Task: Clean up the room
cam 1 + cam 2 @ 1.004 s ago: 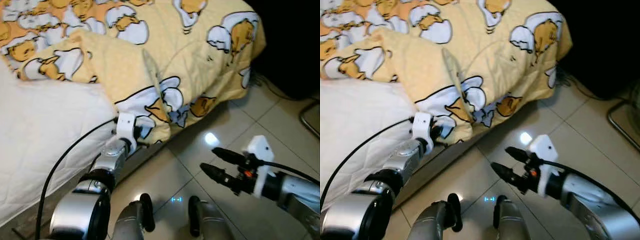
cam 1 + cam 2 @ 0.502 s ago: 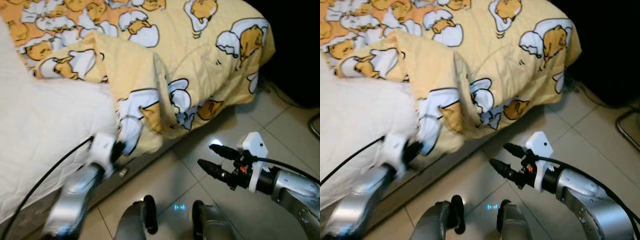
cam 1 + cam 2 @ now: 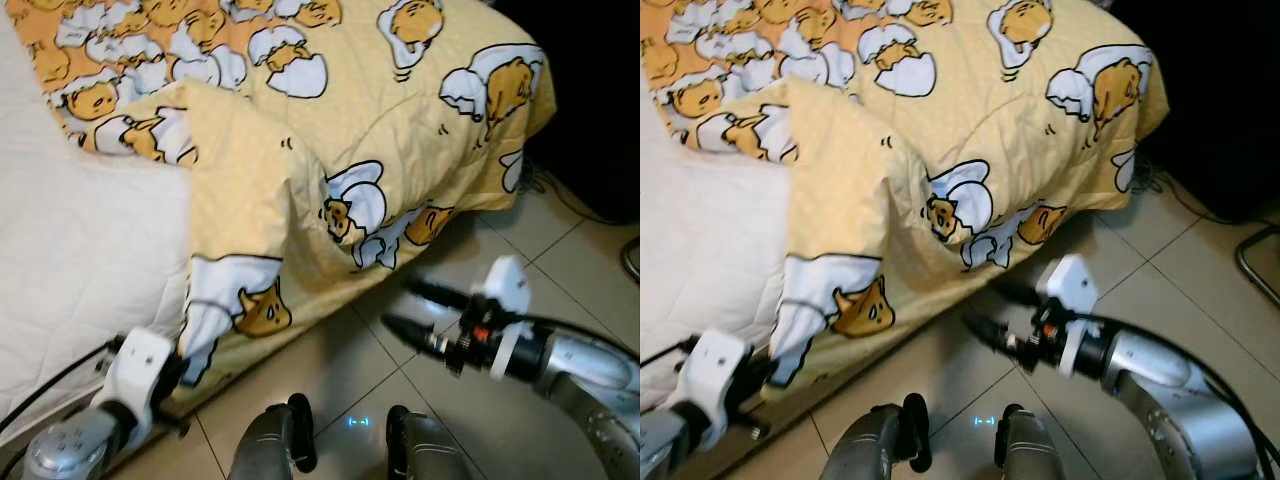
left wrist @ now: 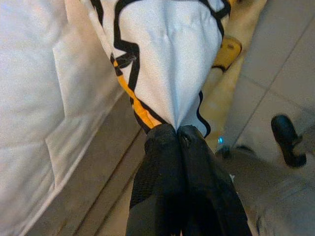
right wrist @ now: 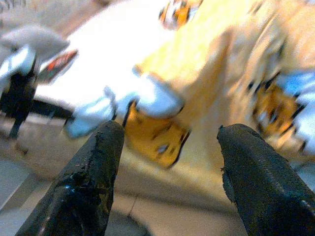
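Head views: the yellow quilted blanket printed with egg-and-chick cartoons (image 3: pixel 380 110) is draping over the white quilted mattress (image 3: pixel 80 270) and hanging off its edge toward the pale tiled floor (image 3: pixel 560 270), its lower corner meeting the left gripper (image 3: pixel 185 355), while the right gripper (image 3: pixel 405 310) is hovering over the tiles just beside the hanging edge. Left wrist view: the black fingers (image 4: pixel 165 162) are pinching together on a white, black-outlined fold of the blanket. Right wrist view: the two fingers (image 5: pixel 96 162) are standing wide apart, gripping nothing, facing the blurred blanket.
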`<state>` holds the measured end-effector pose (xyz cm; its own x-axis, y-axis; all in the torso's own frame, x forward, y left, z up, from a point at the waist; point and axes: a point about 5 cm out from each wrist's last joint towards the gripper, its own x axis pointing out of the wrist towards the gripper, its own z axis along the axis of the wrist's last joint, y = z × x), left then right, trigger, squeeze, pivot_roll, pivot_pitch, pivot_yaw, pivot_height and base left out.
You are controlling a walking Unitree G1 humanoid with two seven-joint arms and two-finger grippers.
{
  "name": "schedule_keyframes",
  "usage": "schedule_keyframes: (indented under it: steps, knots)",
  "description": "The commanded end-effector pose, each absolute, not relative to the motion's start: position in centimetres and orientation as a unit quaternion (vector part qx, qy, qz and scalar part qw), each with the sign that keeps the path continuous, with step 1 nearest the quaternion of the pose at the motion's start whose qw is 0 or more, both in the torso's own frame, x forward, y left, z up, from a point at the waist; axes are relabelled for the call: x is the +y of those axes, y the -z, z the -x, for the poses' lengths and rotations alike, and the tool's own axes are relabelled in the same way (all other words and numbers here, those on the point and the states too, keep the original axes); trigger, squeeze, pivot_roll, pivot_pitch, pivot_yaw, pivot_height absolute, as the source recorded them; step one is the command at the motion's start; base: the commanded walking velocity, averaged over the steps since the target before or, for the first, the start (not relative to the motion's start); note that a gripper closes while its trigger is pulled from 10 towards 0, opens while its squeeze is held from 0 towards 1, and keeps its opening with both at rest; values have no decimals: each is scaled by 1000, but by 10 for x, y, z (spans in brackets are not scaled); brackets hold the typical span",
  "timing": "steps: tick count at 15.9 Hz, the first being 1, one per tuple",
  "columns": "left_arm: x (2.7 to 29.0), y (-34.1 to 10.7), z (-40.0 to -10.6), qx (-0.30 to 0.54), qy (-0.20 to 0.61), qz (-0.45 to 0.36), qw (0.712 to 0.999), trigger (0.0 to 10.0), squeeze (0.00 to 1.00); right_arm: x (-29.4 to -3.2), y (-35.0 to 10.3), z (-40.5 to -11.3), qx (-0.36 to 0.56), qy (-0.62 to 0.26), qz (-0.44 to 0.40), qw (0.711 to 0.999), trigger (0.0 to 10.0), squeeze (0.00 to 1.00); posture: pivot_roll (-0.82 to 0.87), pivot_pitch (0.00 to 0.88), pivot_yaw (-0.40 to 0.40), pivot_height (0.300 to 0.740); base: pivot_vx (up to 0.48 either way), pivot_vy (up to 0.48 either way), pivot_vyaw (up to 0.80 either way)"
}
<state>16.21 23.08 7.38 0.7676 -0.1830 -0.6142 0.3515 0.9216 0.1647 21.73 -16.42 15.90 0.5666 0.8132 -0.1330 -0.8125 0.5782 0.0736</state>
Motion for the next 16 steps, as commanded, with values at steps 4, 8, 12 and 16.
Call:
schedule_keyframes:
  steps: [4, 8, 12, 16]
  knots:
    - [243, -35, -114, 439, 132, -125, 880, 0, 0, -159, -161, -207, 76, -504, 8, 860, 10000, 0, -20, 195, 113, 740, 0, 0, 0]
    - [240, -23, -84, 526, 157, -96, 830, 0, 0, -164, -159, -208, 83, -509, 20, 856, 10000, 0, -20, 174, 96, 740, 0, 0, 0]
    - [233, -15, -74, 574, 195, -82, 791, 0, 0, -165, -155, -209, 95, -515, 36, 851, 10000, 0, -24, 159, 89, 740, 0, 0, 0]
    - [214, -5, -67, 596, 255, -78, 757, 196, 0, -168, -151, -211, 106, -515, 52, 849, 10000, 0, -26, 150, 79, 740, 0, 0, 0]
